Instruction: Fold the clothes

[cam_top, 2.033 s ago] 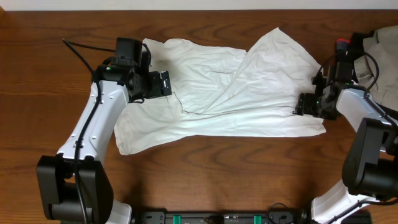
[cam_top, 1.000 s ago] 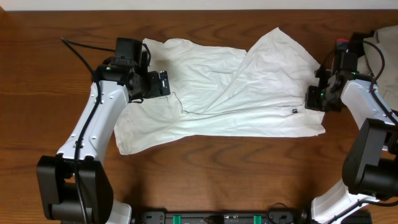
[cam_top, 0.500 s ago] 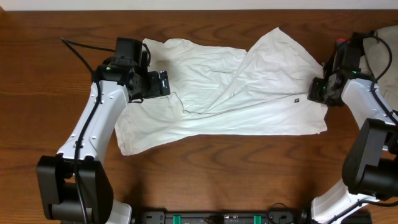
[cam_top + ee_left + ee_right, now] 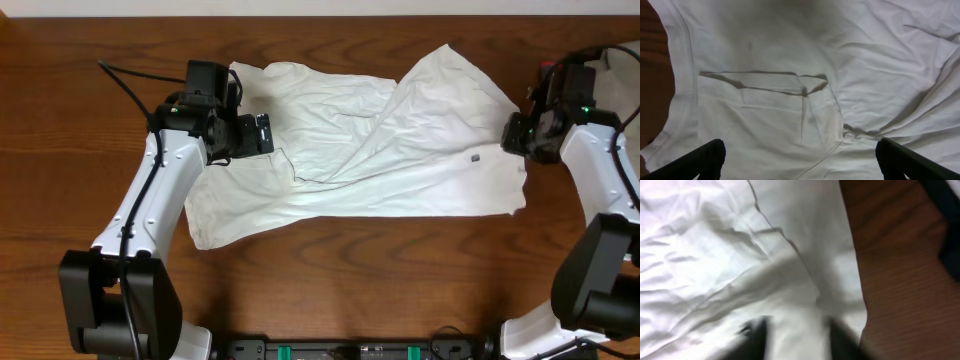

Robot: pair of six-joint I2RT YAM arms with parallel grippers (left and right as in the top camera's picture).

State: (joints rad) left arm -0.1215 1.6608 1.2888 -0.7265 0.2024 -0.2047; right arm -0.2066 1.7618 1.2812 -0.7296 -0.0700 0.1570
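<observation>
The clothes are one wide, wrinkled white garment spread across the far half of the table, its right part folded over diagonally. My left gripper hovers open over the garment's left part. In the left wrist view its dark fingertips stand wide apart above the cloth, near a pocket seam. My right gripper is at the garment's right edge. In the blurred right wrist view its fingers are parted, with white cloth showing between and under them.
A beige cloth lies at the far right edge, behind the right arm. Bare wooden table runs along the front. A small dark tag shows on the garment near its right hem.
My right gripper has moved up along the garment's right edge, pulling the hem with it, and its jaws are less wide open than before. The left arm has not moved.
</observation>
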